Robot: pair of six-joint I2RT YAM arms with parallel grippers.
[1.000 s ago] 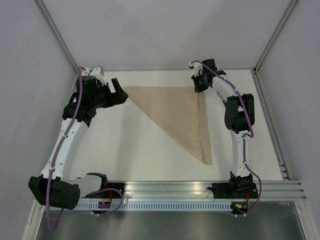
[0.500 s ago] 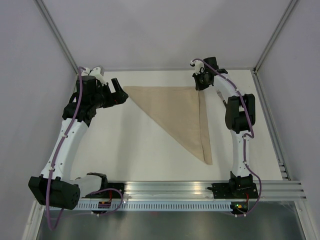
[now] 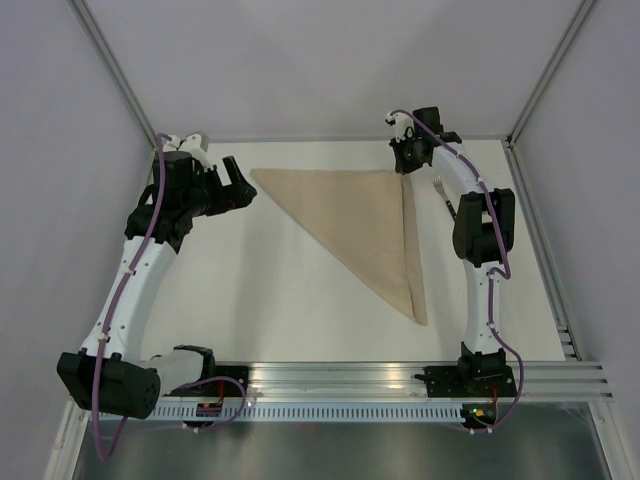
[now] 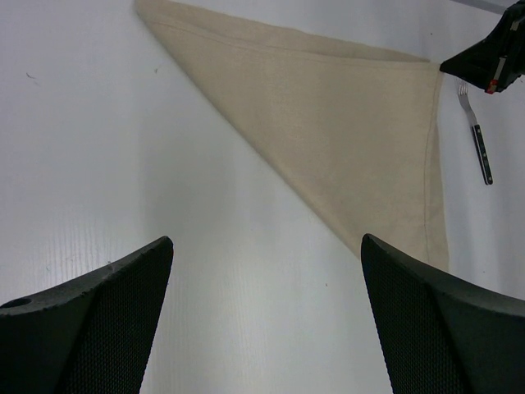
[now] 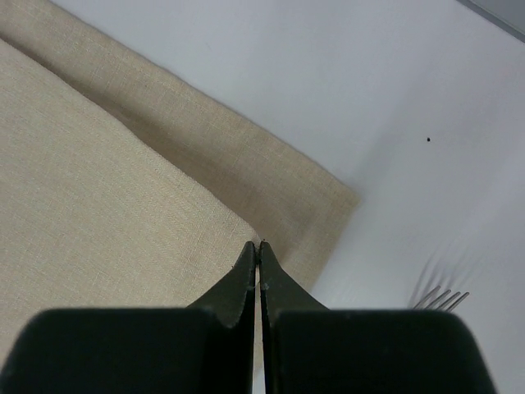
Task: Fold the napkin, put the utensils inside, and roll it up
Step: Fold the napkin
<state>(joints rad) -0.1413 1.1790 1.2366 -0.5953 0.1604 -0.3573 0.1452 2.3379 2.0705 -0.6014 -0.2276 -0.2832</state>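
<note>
The tan napkin [image 3: 370, 220] lies folded into a triangle on the white table, its long point reaching toward the near edge. My right gripper [image 3: 404, 168] is at its far right corner, and in the right wrist view its jaws [image 5: 259, 245] are shut on the corner of the napkin's [image 5: 98, 205] top layer. A dark-handled fork [image 3: 445, 195] lies just right of the cloth; its tines [image 5: 443, 295] show beside my right fingers. My left gripper [image 3: 240, 182] hovers open near the napkin's far left corner, with only bare table between its fingers [image 4: 267, 240]. The left wrist view shows the napkin [image 4: 328, 123] and fork [image 4: 477, 135].
The white table [image 3: 280, 290] is boxed in by grey walls at the back and sides. A metal rail [image 3: 400, 380] carrying both arm bases runs along the near edge. The right arm's elbow [image 3: 482, 225] stands close to the fork.
My right gripper has risen a little and moved farther back, dragging the napkin's corner and the whole cloth slightly with it. The fork has stayed in view. The left arm has stayed still.
</note>
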